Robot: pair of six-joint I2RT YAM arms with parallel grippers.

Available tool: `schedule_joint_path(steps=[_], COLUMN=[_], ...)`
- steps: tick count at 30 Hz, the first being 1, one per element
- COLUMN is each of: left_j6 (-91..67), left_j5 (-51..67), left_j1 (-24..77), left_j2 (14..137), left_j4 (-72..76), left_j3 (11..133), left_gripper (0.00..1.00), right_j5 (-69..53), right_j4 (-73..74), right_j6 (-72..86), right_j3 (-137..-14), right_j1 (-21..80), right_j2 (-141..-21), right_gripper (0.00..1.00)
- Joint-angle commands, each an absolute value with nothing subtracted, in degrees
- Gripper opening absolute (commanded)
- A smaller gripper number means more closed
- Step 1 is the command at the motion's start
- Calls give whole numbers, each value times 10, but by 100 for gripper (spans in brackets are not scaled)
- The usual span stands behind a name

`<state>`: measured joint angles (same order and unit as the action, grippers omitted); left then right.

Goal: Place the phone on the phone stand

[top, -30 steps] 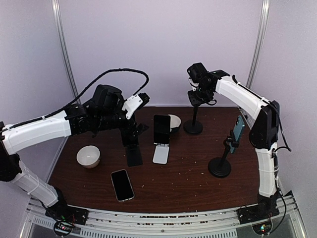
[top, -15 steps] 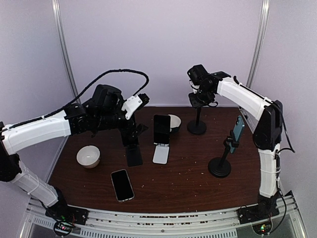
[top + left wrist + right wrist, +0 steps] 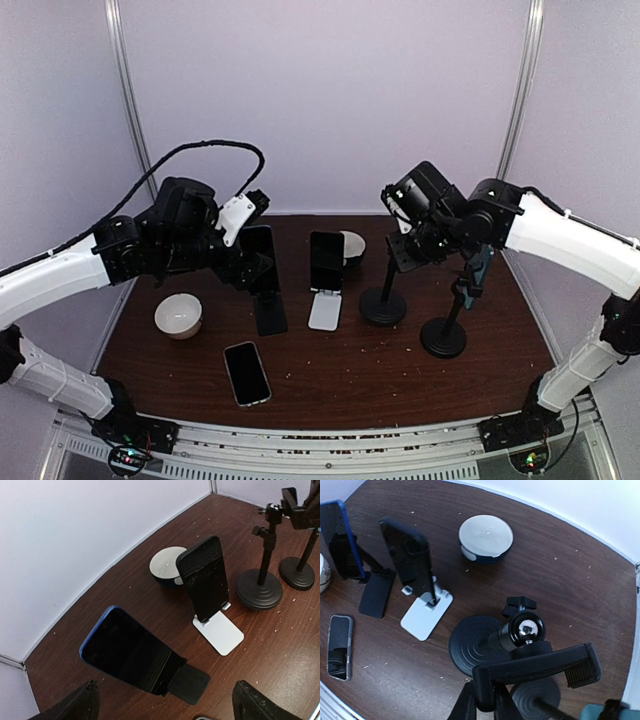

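Top external view: the right gripper [image 3: 408, 247], closed on the clamp head of the black round-based pole stand [image 3: 383, 308], has brought it from well behind the white folding stand [image 3: 324, 310] to just right of it. The left gripper [image 3: 167, 702], wide open and empty, has drawn back, leaving the blue-cased phone [image 3: 258, 258] propped left of the white stand. A dark flat phone [image 3: 246, 372] lies on the table, nearer and left; it is likely next.
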<state>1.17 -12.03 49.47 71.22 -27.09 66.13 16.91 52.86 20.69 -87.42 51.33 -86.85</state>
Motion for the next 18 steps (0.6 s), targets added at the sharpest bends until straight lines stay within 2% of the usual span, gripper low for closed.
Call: schedule_joint_path(steps=[1, 10, 11, 13, 15, 18], left_j6=[-47, -139, -148, -166, -179, -194], left_j5=[-154, -181, -179, -171, -151, -133], left_j1=[490, 491, 491, 490, 490, 490], left_j2=[683, 665, 667, 674, 688, 723], left_j4=[-300, -380, -388, -401, -405, -390], left_j3=[631, 587, 578, 563, 544, 508], left_gripper=[95, 89, 88, 83, 81, 81], right_j5=[205, 235, 235, 236, 245, 260], right_j4=[462, 500, 499, 498, 501, 517], right_j6=[288, 321, 325, 327, 326, 324], right_j3=[-819, -843, -841, -838, -840, -857], right_j1=[585, 649, 650, 653, 659, 667], right_j2=[-846, -889, -887, -883, -879, -881], right_gripper=[0, 0, 2, 23, 52, 70])
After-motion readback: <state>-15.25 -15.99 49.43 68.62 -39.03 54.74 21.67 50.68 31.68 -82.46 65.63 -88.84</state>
